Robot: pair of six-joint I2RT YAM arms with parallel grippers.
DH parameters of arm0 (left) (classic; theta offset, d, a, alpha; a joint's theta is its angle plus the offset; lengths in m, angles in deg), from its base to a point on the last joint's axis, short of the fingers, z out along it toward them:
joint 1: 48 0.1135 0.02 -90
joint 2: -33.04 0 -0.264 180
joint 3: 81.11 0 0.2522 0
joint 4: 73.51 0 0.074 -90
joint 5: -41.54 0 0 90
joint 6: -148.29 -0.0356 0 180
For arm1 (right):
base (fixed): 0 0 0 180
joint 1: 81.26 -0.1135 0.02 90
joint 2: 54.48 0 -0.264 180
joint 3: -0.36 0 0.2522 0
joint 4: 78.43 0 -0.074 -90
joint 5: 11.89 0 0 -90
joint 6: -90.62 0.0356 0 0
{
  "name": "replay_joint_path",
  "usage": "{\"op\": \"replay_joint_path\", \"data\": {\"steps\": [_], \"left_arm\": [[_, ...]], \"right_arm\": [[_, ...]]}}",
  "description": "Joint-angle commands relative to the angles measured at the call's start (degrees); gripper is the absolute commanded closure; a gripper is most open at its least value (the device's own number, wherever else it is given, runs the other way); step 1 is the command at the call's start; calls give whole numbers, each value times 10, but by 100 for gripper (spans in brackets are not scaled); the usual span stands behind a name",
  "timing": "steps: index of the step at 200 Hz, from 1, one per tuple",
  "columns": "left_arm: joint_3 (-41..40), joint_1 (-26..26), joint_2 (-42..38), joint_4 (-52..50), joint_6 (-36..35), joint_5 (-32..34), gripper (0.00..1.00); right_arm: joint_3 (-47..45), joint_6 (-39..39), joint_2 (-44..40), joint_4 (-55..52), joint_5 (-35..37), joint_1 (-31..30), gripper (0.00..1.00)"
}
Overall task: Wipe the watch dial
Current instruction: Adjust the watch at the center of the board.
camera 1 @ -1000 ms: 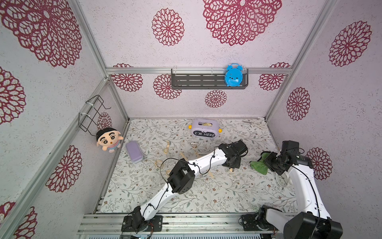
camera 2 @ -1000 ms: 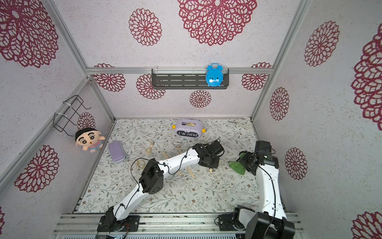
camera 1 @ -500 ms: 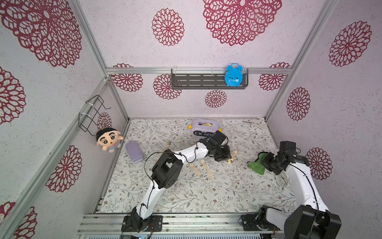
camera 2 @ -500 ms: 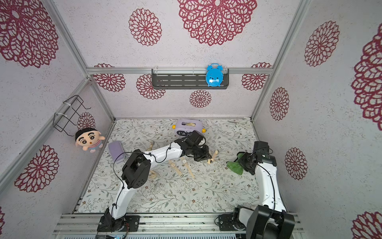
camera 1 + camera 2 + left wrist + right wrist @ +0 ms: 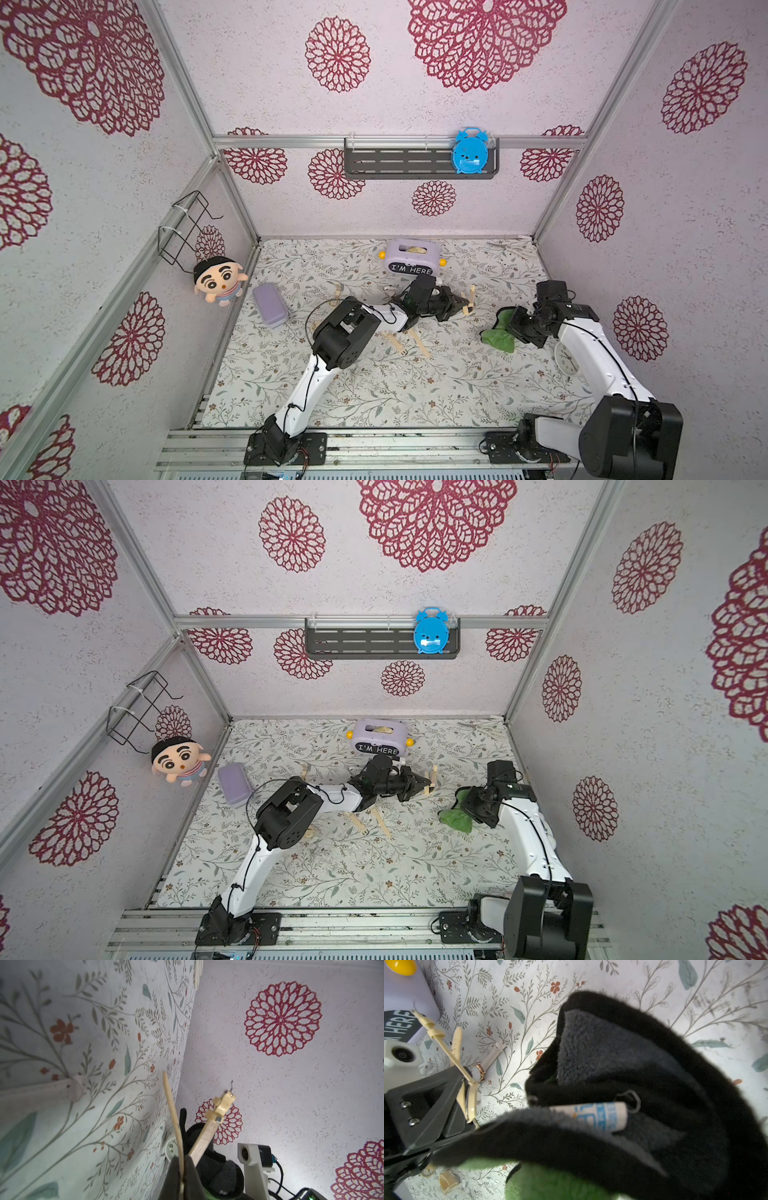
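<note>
Label (image 5: pixel 410 270) "I'M HERE" on purple box (image 5: pixel 433 251)

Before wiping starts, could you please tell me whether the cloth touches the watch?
Apart: in both top views, bare table shows between cloth and watch.

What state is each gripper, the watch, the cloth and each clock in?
left gripper: shut on the watch
watch: clamped, strap unbuckled
right gripper: shut on the cloth
cloth: bunched, apart from watch
blue alarm clock: upright on shelf
white clock: flat on mat
</note>
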Motion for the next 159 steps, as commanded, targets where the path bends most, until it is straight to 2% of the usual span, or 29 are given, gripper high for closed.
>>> {"op": "replay_joint_path", "data": {"steps": [1,15,33,61,74,89,104,116,130,141,159], "left_arm": [[-9,2,12,142,331,-101,75],[-22,5,9,151,335,-95,50],[-39,11,-3,151,328,-88,35],[-49,21,-14,139,314,-93,34],[-47,25,-28,103,284,-107,35],[-25,30,-57,-43,173,-137,35],[38,31,-88,-305,-11,-141,33],[118,28,-94,-524,-168,-105,31],[221,23,-77,-714,-294,-51,30],[293,19,-55,-819,-366,-10,25],[387,7,-17,-934,-459,66,12]], "right_arm": [[19,-12,10,11,8,-4,100],[28,-14,17,11,9,-4,100],[39,-16,26,11,12,-4,100],[50,-17,39,12,12,-4,100],[57,-19,41,10,17,-4,100],[69,-24,44,1,33,-4,100],[83,-30,43,-10,54,-4,100],[94,-32,42,-18,68,-3,100],[101,-29,35,-26,91,-1,100],[102,-26,28,-28,97,5,100],[94,-21,16,-26,93,25,100]]}}
